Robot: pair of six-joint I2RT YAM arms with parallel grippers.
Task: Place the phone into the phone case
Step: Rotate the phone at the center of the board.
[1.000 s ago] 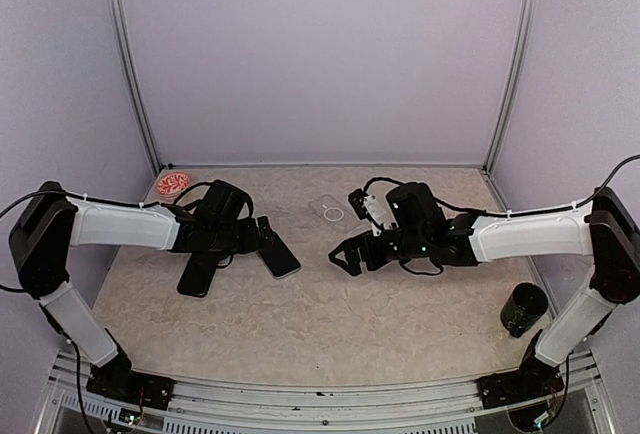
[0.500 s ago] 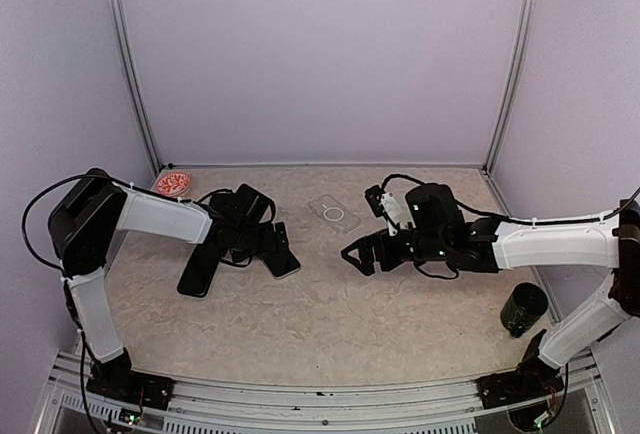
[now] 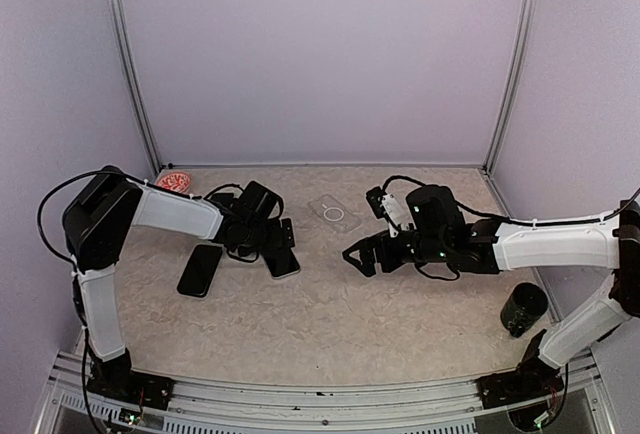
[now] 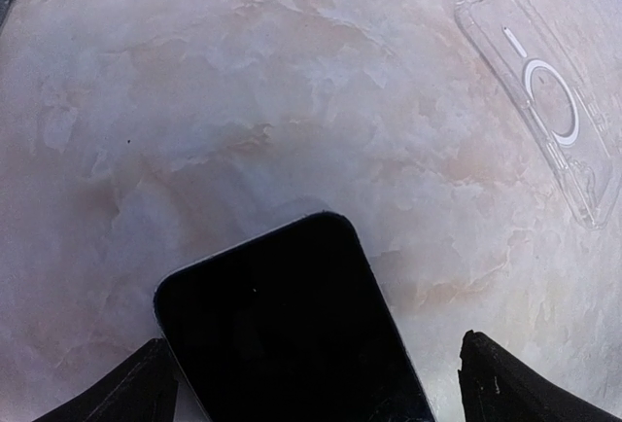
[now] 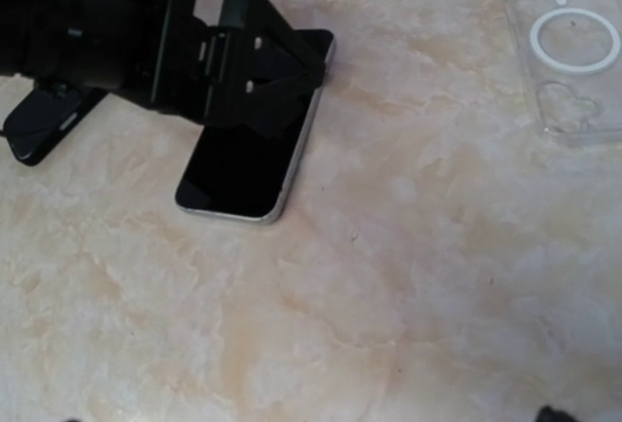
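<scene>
Beige marbled surface (image 3: 320, 344): carries all items.

Left arm (image 3: 170, 212): white link reaches in from the left edge toward the middle of the surface.

Right arm (image 3: 550, 244): white link reaches in from the right toward the middle.

Left tool (image 4: 311, 393): jaws spread wide. In the left wrist view one black fingertip shows on either side of the phone (image 4: 292, 334), and the phone's screen end lies between them. Contact between fingers and phone cannot be determined.

Right tool (image 3: 358, 254): jaws apart and carrying nothing, positioned well to the right of the phone and facing it.

Black cup (image 3: 523, 308): upright near the right edge, beside the right arm.

Phone: flat on the surface, screen up, dark glass with a metallic rim, left of centre.

Second dark handset (image 3: 200, 269): flat, to the left of the phone, apart from it.

Phone case (image 5: 573, 52): clear, with a white ring mark, flat on the surface behind and to the right of the phone. It is not touching the phone.

Red-and-white disc (image 3: 173, 184): back left corner.
</scene>
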